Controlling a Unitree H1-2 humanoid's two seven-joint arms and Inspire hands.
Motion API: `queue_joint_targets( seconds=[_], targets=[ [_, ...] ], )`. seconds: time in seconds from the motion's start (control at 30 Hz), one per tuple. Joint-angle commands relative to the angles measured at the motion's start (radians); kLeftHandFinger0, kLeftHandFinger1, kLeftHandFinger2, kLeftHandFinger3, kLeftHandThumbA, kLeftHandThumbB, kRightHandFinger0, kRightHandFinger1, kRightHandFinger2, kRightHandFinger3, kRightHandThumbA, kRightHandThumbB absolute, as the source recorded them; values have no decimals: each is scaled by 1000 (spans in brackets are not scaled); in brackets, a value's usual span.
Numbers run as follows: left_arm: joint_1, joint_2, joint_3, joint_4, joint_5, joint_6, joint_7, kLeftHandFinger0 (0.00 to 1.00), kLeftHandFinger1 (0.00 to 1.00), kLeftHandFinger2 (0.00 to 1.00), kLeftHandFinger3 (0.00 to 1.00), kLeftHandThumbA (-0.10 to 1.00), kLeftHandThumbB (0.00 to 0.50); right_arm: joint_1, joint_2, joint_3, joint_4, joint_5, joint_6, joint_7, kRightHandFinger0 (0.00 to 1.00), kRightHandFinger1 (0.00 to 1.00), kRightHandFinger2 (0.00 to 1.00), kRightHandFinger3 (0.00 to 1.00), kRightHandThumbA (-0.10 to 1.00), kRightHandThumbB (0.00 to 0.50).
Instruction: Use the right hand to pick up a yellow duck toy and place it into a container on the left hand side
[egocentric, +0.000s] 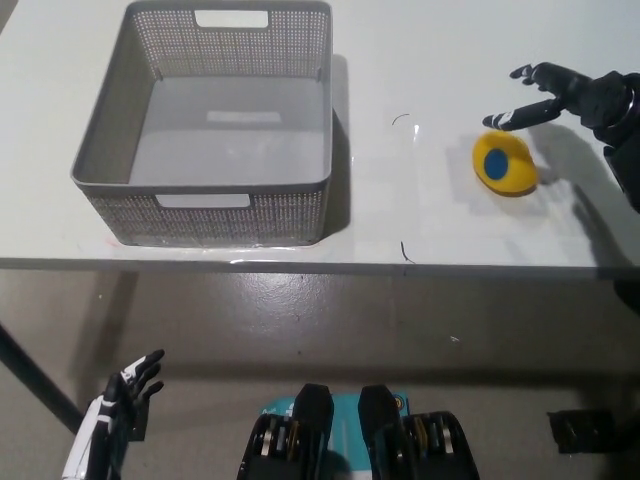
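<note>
Above the yellow duck toy (504, 163) on the table (420, 200), right robot hand (560, 95) spread wide, empty; left robot hand (125, 390) low, fingers apart.

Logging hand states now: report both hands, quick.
Left hand: open, holding nothing, below the table edge.
Right hand: open, holding nothing, above the yellow duck toy.

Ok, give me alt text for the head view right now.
Black right hand hovers open just above the yellow duck toy on the white table. An empty grey basket sits at left; the white left hand hangs below the table edge.
</note>
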Motion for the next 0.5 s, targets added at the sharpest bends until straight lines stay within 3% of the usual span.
queue_joint_targets(
  seconds=[0.0, 0.23, 0.47],
  targets=[
    [-8, 23, 9, -31, -14, -25, -18, 1000, 1000, 1000, 1000, 1000, 247, -62, 0, 16, 7, -13, -39, 47, 1000, 1000, 1000, 1000, 709, 500],
    [-2, 25, 17, -36, -18, -25, -14, 1000, 1000, 1000, 1000, 1000, 246, -29, 27, 49, 18, -32, -42, 27, 1000, 1000, 1000, 1000, 669, 500],
    [-5, 29, 21, -32, -30, -28, -19, 1000, 1000, 1000, 1000, 1000, 209, 13, 40, 117, 34, -83, -34, 8, 1000, 1000, 1000, 1000, 690, 500]
  ],
)
